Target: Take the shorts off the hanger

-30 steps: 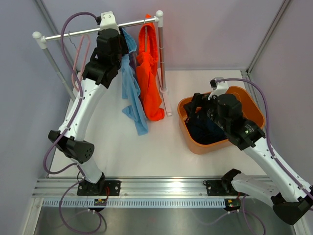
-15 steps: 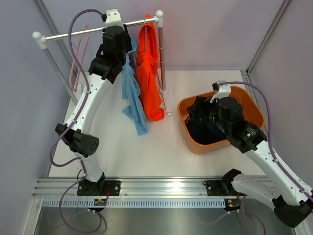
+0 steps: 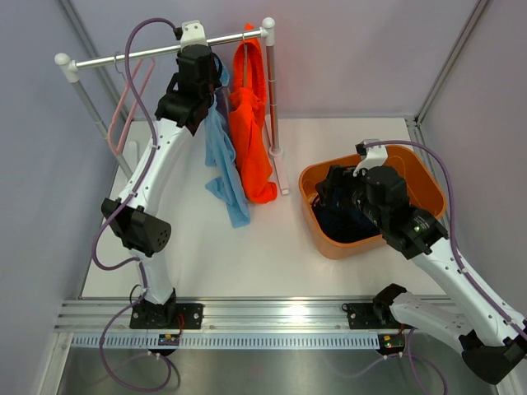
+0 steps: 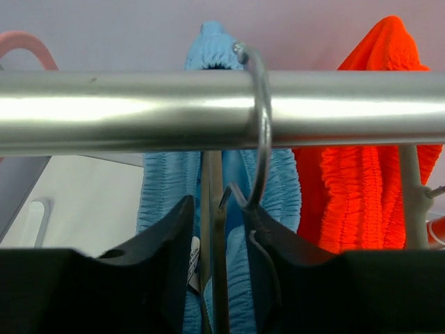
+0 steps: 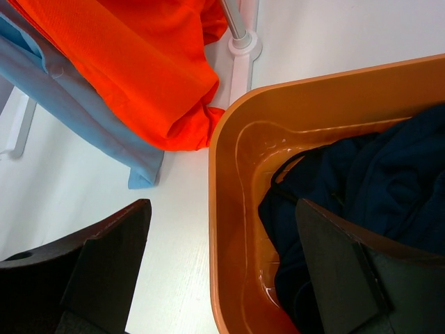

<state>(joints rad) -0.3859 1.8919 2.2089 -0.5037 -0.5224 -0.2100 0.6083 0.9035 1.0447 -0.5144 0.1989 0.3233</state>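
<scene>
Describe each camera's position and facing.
Top external: above, behind bases, looking down on left arm, right arm, silver metal rail, orange plastic tub.
Left wrist: on left hand, level with rail, facing light blue fabric shorts; fingers below.
Right wrist: on open right hand, looking down into tub at dark navy shorts.
Shared: bright orange shorts, all three.

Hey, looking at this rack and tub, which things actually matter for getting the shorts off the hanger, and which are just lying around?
Belongs to the job:
- light blue shorts and orange shorts, hanging from the rail
- wire hanger hook, between the left gripper fingers
- navy shorts, in the orange tub

Just lying about:
- pink hanger, empty
</scene>
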